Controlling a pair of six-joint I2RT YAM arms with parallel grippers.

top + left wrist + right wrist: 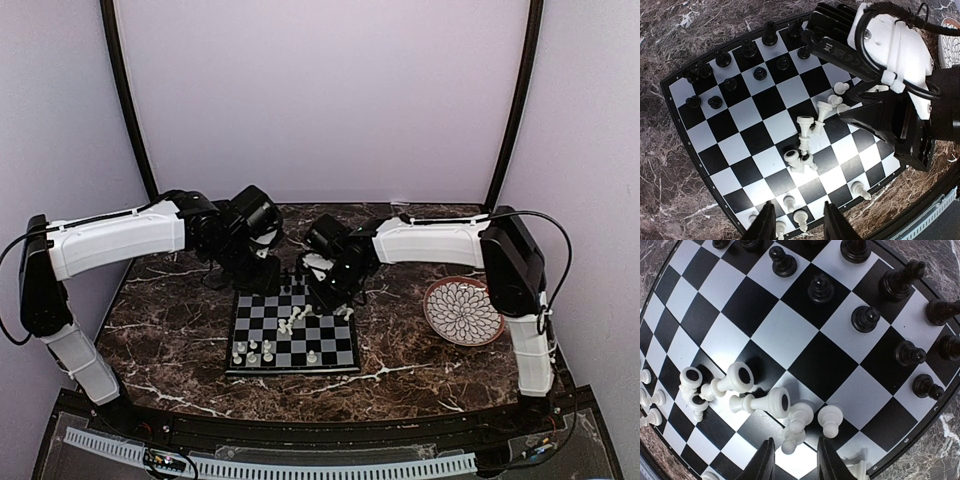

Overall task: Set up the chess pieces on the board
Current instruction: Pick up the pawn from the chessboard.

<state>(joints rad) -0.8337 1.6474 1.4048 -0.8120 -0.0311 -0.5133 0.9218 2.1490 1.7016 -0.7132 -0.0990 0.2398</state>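
Observation:
The board (290, 371) lies mid-table. Black chess pieces (730, 65) stand along its far rows, and they also show in the right wrist view (865, 317). Several white pieces (807, 145) lie toppled in a heap near the middle. A few white pawns (252, 352) stand on the near rows. My left gripper (800, 221) hovers open over the near edge, with standing white pawns (789, 202) below its gap. My right gripper (796, 461) is open above the heap (755, 400). White pawns stand just ahead of its fingertips, not gripped.
A round white petal-patterned plate (462, 310) with a brown rim sits right of the board. Both arms crowd the board's far side, and the right arm's wrist (890, 75) fills the upper right of the left wrist view. Dark marble tabletop (170, 340) surrounds the board.

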